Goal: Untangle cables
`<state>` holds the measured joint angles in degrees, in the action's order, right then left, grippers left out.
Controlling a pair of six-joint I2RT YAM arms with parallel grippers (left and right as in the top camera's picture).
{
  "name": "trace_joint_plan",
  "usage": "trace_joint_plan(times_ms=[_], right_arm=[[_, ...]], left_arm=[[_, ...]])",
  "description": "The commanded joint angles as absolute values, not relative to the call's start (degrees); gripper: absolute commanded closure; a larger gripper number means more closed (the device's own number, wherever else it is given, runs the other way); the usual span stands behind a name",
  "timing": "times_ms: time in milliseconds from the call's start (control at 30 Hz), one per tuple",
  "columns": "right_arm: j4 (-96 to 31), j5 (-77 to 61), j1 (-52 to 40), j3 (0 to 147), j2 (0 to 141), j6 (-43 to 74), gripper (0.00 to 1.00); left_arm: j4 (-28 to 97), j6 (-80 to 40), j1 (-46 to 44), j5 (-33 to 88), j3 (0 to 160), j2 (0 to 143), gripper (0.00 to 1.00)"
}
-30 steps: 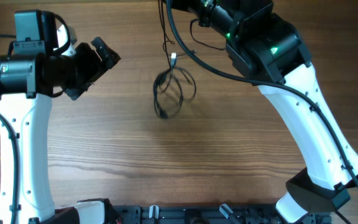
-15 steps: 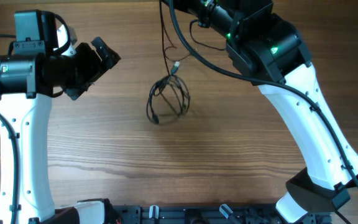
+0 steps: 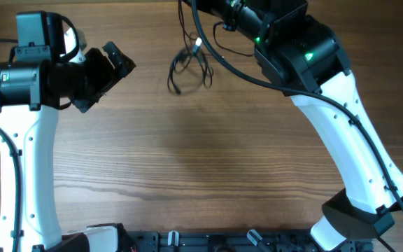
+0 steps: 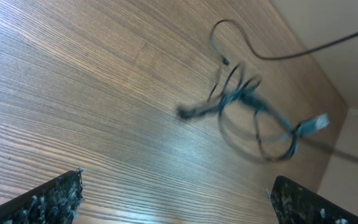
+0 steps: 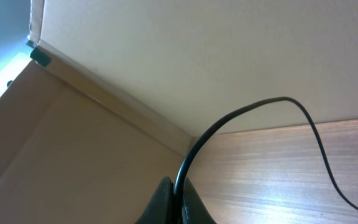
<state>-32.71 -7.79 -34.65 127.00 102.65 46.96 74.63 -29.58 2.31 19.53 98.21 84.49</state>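
Note:
The cables form a small tangled bundle of thin black cords (image 3: 187,66) with a pale plug (image 3: 197,46), near the table's far edge. A thin strand (image 3: 185,24) runs from it up out of the overhead view. In the left wrist view the bundle (image 4: 253,115) looks blurred, with its plug (image 4: 319,122) at the right. My left gripper (image 3: 114,59) is open and empty, left of the bundle and apart from it; its jaws stand wide in the left wrist view (image 4: 179,202). My right gripper (image 5: 178,200) is shut on one thin black cord (image 5: 241,115).
A thicker black arm cable (image 3: 219,61) curves past the bundle's right side. The right arm (image 3: 306,56) reaches over the far right of the table. A beige wall (image 5: 197,56) stands behind the far edge. Black hardware (image 3: 208,241) lines the front edge.
The bundle has moved from the table's middle toward the far edge and slightly left, swinging from the held cord. The left arm has not moved.

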Motion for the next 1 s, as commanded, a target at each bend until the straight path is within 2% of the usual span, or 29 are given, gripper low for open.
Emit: trace_joint_plan(times_ms=[0, 167, 367, 467, 567, 700, 767, 900, 967], right_arm=[[-33.54, -9.13, -34.52, 127.81, 102.76, 44.47, 0.96], [-34.48, -8.69, -34.52, 127.81, 102.76, 32.03, 0.96], [-42.0, -14.41, -34.52, 127.81, 102.76, 28.56, 0.96], [-43.05, -16.25, -34.52, 127.81, 102.76, 26.17, 0.96], [-39.72, -18.72, -34.52, 127.81, 102.76, 31.66, 0.96], [-31.29, -34.26, -34.63, 127.81, 102.76, 27.4, 0.96], [-26.85, -32.75, -34.63, 127.81, 102.76, 30.79, 0.96], [-19.75, -31.68, -34.61, 127.81, 102.76, 31.9, 0.96], [-20.51, -26.26, -34.61, 127.81, 102.76, 30.37, 0.96]], left_arm=[[74.65, -28.71, 2.02, 19.18, 98.59, 84.88, 0.0], [74.63, -28.71, 2.02, 19.18, 98.59, 84.88, 0.0], [74.65, -28.71, 2.02, 19.18, 98.59, 84.88, 0.0], [71.81, -28.71, 2.02, 15.09, 98.59, 84.88, 0.0], [71.59, -30.92, 2.02, 18.48, 98.59, 84.88, 0.0], [68.77, -32.23, 2.02, 22.94, 98.59, 85.06, 0.03], [71.29, -35.03, 0.69, 22.94, 98.59, 86.24, 0.11], [76.47, -33.87, -3.46, 22.92, 98.56, 90.61, 0.13], [79.33, -31.51, -4.84, 22.94, 98.56, 92.77, 0.16]])
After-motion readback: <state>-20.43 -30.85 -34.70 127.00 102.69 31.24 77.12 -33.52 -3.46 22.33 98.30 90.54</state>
